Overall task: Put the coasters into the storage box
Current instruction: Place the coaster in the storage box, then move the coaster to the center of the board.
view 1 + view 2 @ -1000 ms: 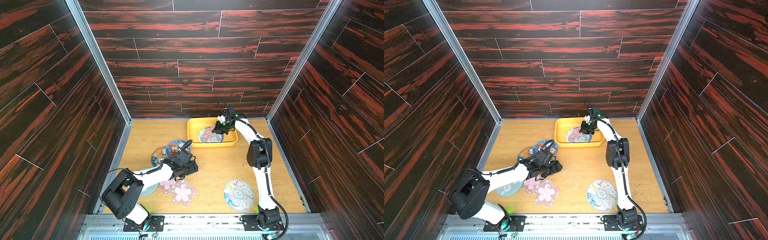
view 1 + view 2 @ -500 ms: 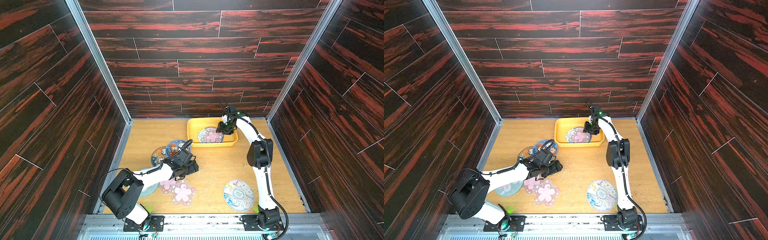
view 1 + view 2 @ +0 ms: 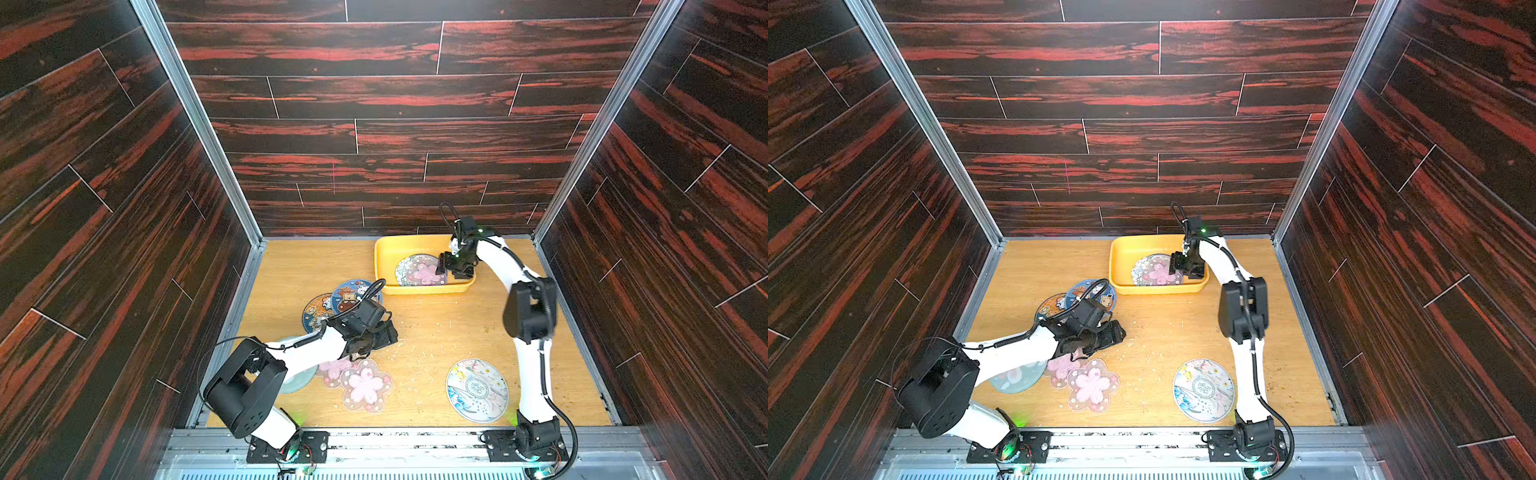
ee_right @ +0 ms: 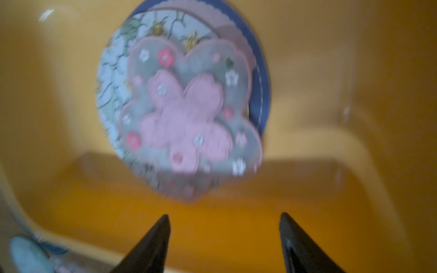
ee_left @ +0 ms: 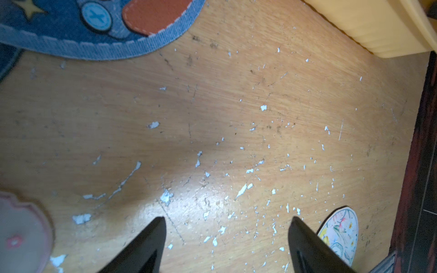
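Right wrist view: box (image 4: 354, 71) holds a blossom coaster (image 4: 189, 118) atop a floral disc (image 4: 111, 82) and navy disc (image 4: 262, 94); right gripper (image 4: 224, 236) gapes empty. Left gripper (image 5: 227, 236) likewise.

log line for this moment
right gripper: open, empty, over box | blossom coaster: in box, atop floral coaster | left gripper: open, empty, over table

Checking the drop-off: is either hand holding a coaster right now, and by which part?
Nothing is held. The right hand is open over the box, with the pink flower coaster lying loose inside. The left hand is open over the table.
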Robot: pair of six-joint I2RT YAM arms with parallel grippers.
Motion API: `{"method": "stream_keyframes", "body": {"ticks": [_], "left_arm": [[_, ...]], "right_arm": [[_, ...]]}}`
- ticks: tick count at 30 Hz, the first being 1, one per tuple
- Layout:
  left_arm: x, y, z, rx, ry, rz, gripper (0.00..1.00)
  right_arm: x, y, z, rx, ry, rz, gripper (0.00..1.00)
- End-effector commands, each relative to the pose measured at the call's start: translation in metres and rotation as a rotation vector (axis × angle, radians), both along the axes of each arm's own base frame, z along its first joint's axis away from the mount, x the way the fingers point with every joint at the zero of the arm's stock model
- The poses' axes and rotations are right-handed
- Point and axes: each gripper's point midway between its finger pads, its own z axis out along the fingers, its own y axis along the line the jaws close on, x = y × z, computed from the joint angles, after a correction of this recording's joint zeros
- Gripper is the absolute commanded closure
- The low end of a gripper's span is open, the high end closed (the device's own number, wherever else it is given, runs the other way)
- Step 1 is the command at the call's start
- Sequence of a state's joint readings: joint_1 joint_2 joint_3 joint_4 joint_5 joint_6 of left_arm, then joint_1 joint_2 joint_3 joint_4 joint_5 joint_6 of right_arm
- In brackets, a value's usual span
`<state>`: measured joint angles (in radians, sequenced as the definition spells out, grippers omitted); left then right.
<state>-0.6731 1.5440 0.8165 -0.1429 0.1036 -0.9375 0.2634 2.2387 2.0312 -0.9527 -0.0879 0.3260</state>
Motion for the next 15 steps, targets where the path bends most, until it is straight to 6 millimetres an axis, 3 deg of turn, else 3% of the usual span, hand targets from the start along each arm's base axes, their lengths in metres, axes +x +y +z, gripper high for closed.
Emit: {"method": "stream_keyframes", "body": {"ticks": [1, 8, 15], "left_arm": [[0.005, -0.001, 0.007, 0.002, -0.012, -0.012, 0.15], [0.004, -0.003, 0.010, 0.002, -0.016, -0.033, 0.13], [0.002, -0.003, 0.011, 0.008, -0.018, -0.046, 0.11]], "right_arm": [[-0.015, 0.001, 0.050, 0.057, -0.101, -0.005, 0.22], [-0.080, -0.017, 0.041, 0.106, -0.056, -0.065, 0.17], [-0.167, -0.044, 0.000, 0.127, 0.065, -0.170, 0.15]]}}
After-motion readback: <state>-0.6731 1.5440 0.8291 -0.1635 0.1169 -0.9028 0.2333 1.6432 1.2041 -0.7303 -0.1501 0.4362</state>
